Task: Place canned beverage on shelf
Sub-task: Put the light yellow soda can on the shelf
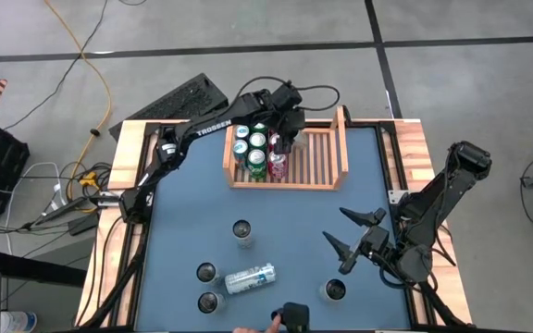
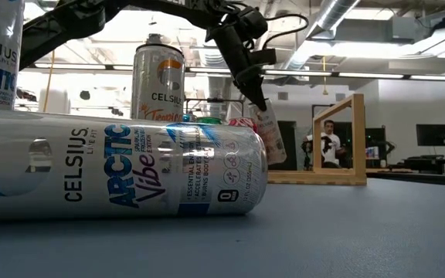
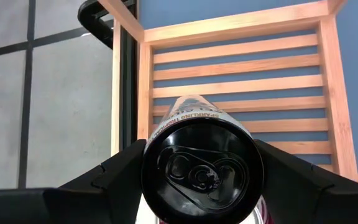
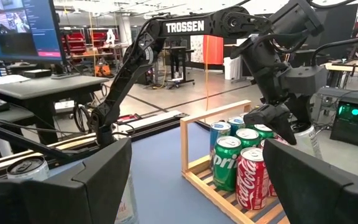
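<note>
My left claw (image 1: 280, 139) grips a can (image 3: 202, 163) over the shelf (image 1: 340, 153), and a tilt could knock the cans (image 1: 253, 153) beside it.

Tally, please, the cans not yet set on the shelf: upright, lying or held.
Upright cans: 4
Lying can: 1
Held can, in the left gripper: 1
Total: 6

cans (image 1: 255, 153) in shelf (image 1: 327, 155), left side
</note>
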